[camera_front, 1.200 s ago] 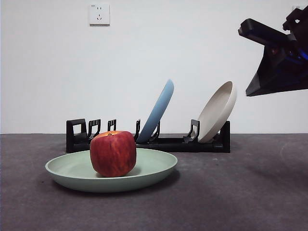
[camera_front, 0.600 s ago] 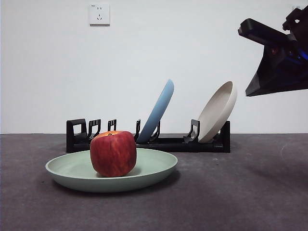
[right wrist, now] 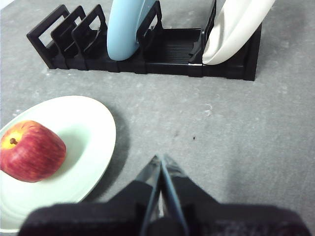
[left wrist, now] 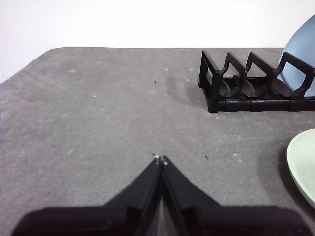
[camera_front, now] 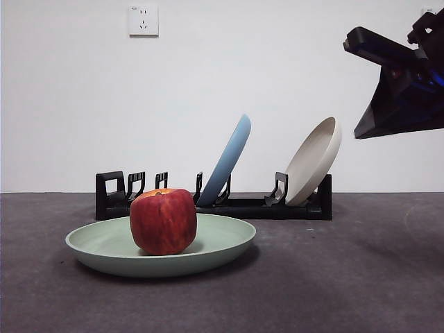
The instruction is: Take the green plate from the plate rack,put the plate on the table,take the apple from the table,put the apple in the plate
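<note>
A: Where do we find the apple [camera_front: 163, 221]?

B: We see it sitting in the green plate [camera_front: 222, 243], which lies flat on the table [camera_front: 347, 277] just in front of the rack [camera_front: 250, 206].

A: And the grippers?

B: Right gripper [right wrist: 161, 160] hangs above the table beside the plate, jaws pressed together, empty. Left gripper [left wrist: 160, 159] likewise clenched, off beyond the plate's far side.

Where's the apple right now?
Front view, left of centre: the apple sits in the green plate on the table, in front of the plate rack.
</note>
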Controlling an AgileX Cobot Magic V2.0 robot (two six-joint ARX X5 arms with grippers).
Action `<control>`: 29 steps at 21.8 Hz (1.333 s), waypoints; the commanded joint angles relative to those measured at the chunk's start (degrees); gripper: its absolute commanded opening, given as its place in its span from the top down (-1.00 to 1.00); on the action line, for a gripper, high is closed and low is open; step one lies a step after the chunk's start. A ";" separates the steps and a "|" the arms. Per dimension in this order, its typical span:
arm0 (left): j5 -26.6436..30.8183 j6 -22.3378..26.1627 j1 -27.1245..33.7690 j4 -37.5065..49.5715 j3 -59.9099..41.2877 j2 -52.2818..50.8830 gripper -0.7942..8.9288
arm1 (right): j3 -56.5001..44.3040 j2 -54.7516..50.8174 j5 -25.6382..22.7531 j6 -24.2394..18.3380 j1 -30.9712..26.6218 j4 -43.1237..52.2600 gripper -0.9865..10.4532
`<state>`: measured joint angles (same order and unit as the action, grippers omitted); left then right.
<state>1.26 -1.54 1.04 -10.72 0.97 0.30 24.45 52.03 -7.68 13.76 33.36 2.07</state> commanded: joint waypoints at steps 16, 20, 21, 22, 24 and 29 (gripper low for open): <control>-0.02 -0.17 0.20 0.26 -0.74 -0.07 0.84 | -5.38 -37.09 -1.18 -9.46 -28.96 -15.54 0.85; -0.02 -0.20 0.20 0.26 -0.74 -0.07 0.84 | -13.94 -44.54 3.02 -10.34 -33.73 -9.25 0.85; -0.04 -0.20 0.20 0.26 -0.74 -0.07 0.84 | -15.21 -45.53 3.87 -10.73 -34.12 -8.61 0.85; -0.04 -0.17 0.20 0.26 -0.74 -0.07 0.84 | -16.87 -46.77 5.07 -10.75 -34.49 -7.82 0.85; -0.02 -0.17 0.20 0.26 -0.74 -0.07 0.84 | -19.04 -48.70 6.34 -10.73 -34.71 -7.67 0.85; -0.04 -0.20 0.20 0.26 -0.74 -0.07 0.84 | -22.91 -51.95 6.34 -10.69 -34.71 -7.61 0.85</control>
<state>1.28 -1.54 1.04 -10.72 0.97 0.30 2.35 0.32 -1.45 3.40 -1.21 -6.31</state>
